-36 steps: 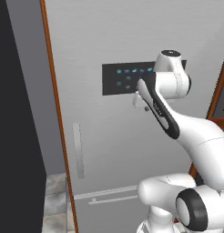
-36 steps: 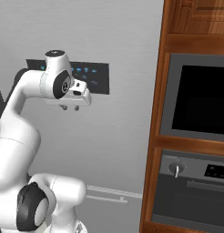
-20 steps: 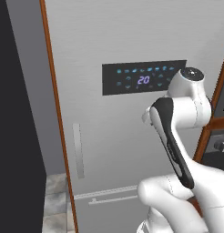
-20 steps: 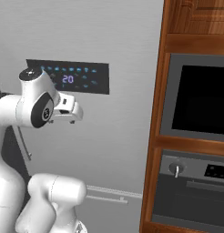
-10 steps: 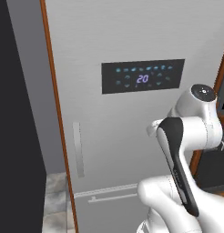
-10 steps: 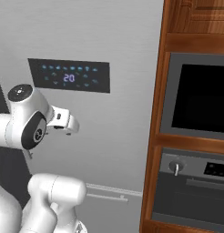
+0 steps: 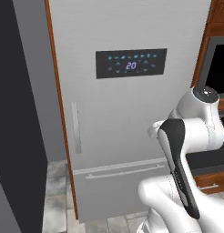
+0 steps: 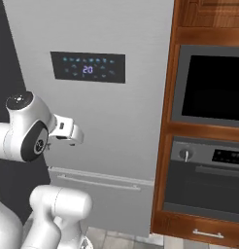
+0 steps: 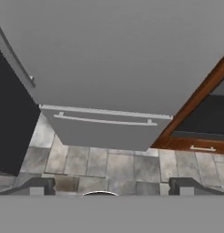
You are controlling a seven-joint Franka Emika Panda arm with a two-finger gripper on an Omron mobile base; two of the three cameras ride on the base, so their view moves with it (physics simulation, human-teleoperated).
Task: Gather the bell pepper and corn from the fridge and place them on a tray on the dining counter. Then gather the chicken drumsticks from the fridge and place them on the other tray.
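From the left base view, the fridge [image 7: 127, 113] stands shut ahead of me, its black control panel [image 7: 131, 63] lit blue above my raised elbow, the long door handle [image 7: 76, 127] to the left.

From the right base view, my claw [image 8: 68, 132] sits at the end of my wrist, held low before the fridge door, under the panel and apart from it; the wall oven [image 8: 209, 141] is in the wood cabinet to the right.

In the hand view, my fingertips [image 9: 37, 185] stand spread wide with nothing between them, the freezer drawer handle [image 9: 106, 120] well ahead above the tiled floor [image 9: 109, 166].
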